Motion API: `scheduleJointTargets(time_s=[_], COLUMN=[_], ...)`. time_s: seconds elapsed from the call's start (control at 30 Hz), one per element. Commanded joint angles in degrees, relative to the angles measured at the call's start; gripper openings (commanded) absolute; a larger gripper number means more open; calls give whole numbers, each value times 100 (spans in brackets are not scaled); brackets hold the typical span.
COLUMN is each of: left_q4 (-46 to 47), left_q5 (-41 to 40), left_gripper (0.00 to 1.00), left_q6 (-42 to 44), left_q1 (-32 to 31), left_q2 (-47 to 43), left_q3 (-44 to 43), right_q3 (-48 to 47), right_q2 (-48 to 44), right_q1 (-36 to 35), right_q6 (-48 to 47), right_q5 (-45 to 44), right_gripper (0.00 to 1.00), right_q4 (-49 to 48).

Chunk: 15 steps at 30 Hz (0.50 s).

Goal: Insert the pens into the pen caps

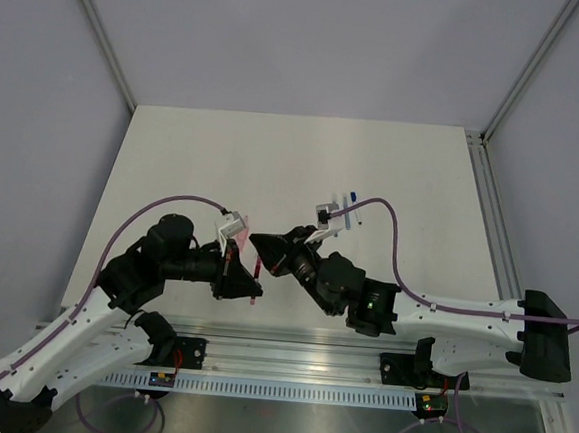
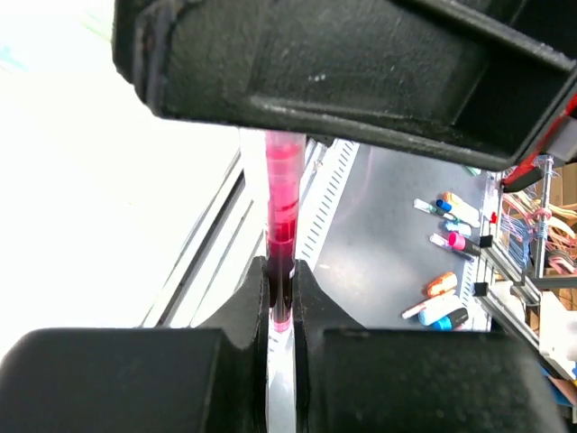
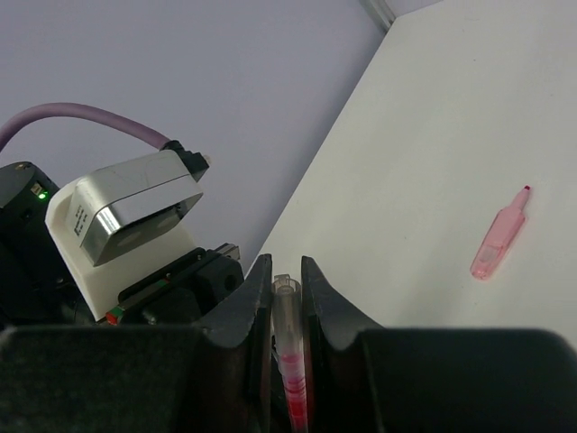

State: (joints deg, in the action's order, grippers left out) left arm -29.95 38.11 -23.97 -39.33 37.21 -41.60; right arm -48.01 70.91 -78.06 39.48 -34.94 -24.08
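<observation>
Two robot arms meet well above the near part of a white table, sharing one red pen between them. The left gripper is clamped on the red pen, its dark fingers pressed tight against both sides of the shaft. Directly beyond the pen's far end, the right gripper is closed around a pale see-through pen cap, with red showing inside the tube's lower part. From the left wrist, pen and cap run in one straight line from one gripper into the other; exactly where the pen ends inside the cap cannot be made out. From above, the pen appears as a short red stroke slanting between the two black gripper heads, just ahead of the metal rail at the table's near edge. Off to one side of the pen, well apart from it, a second pen, pink, lies flat on the table. Past the pen and below the rail, a scatter of coloured markers lies on a grey surface.
</observation>
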Motion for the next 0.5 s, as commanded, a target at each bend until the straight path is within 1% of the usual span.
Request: scheduleJointTargets(time_s=[0.0, 0.07, 0.13, 0.2, 0.3, 0.37, 0.43, 0.47], left_q4=[2723, 2749, 2749, 2758, 2758, 2741, 2741, 2741], left_q5=[-779, -708, -647, -629, -646, -691, -664, -664], left_gripper=[0, 0, 0, 0, 0, 0, 0, 0], left_q6=[164, 147, 129, 103, 85, 85, 85, 68], left_q1=[207, 207, 207, 207, 207, 207, 207, 207], left_q2=[-13, 49, 128, 181, 199, 181, 199, 234], left_q3=[-559, -559, -559, -559, -559, -550, -559, -559], right_q3=[-58, -278, -567, -700, -894, -895, -894, -903], right_q2=[326, 292, 230, 177, 98, 37, -104, -148], right_q1=[-561, -509, -351, -297, -236, -201, -201, -183], right_q6=[113, -71, -204, -379, -485, -503, -547, -573], right_q5=[674, 480, 523, 505, 409, 356, 330, 225], right_gripper=[14, 22, 28, 29, 30, 34, 33, 31], right_q4=[2029, 2274, 2372, 2407, 2750, 2803, 2829, 2943])
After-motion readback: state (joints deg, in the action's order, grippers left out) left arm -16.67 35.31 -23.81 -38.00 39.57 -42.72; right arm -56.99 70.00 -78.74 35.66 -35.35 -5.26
